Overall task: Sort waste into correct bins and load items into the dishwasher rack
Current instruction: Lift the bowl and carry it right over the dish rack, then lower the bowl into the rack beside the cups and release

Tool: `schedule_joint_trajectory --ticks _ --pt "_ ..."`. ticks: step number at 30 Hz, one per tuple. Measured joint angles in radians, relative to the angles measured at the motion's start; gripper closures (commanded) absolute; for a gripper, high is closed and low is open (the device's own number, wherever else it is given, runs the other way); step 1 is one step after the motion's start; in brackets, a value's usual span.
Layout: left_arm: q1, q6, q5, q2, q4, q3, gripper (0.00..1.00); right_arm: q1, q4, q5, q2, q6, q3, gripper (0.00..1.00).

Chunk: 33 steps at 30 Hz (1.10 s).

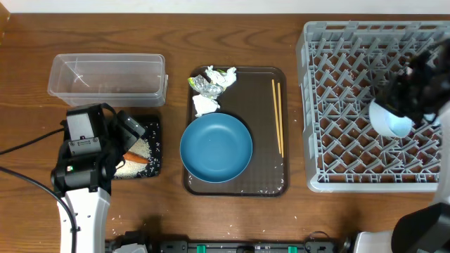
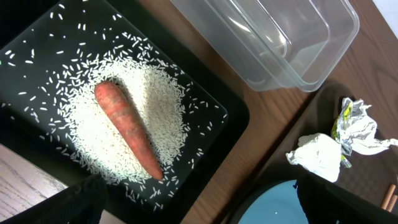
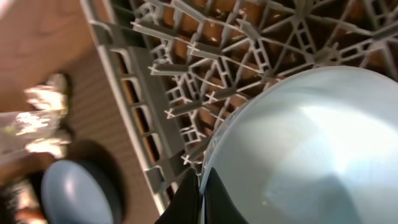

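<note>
My right gripper [image 3: 202, 194] is shut on the rim of the small light-blue bowl [image 3: 311, 143], which hangs tilted over the grey dishwasher rack [image 1: 351, 49]. My left gripper [image 2: 205, 208] hovers open over the black tray bin [image 2: 205, 134], where an orange carrot piece [image 2: 127, 127] lies on a heap of white rice [image 2: 155, 106]. Behind it sits the clear tub [image 1: 105, 76]. On the brown serving tray [image 1: 264, 176] are the dark-blue dish [image 1: 216, 147], white tissue [image 1: 205, 104], silvery-green wrapper [image 1: 214, 79] and chopsticks [image 1: 277, 116].
The left arm's black body [image 1: 84, 147] covers the black tray's left part in the overhead view. Loose rice grains are scattered along the serving tray's near edge [image 1: 246, 188]. The rack's upright pegs [image 3: 205, 81] stand close under the bowl.
</note>
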Motion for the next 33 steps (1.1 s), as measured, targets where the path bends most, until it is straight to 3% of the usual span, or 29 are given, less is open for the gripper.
schedule_joint_trajectory --ticks 12,18,28,33 --pt "0.000 0.000 0.000 0.000 0.000 0.000 0.00 -0.337 0.268 -0.525 -0.009 -0.173 -0.264 0.99" --pt "0.000 0.000 0.000 0.000 0.000 0.000 0.00 -0.448 0.509 -0.723 -0.014 -0.196 -0.396 0.99" --pt "0.000 0.000 0.000 0.000 0.000 0.000 0.00 -0.486 0.764 -0.950 -0.014 -0.202 -0.528 0.99" --pt "0.000 0.000 0.000 0.000 0.000 0.000 0.00 -0.486 0.839 -0.993 -0.014 -0.137 -0.529 0.99"
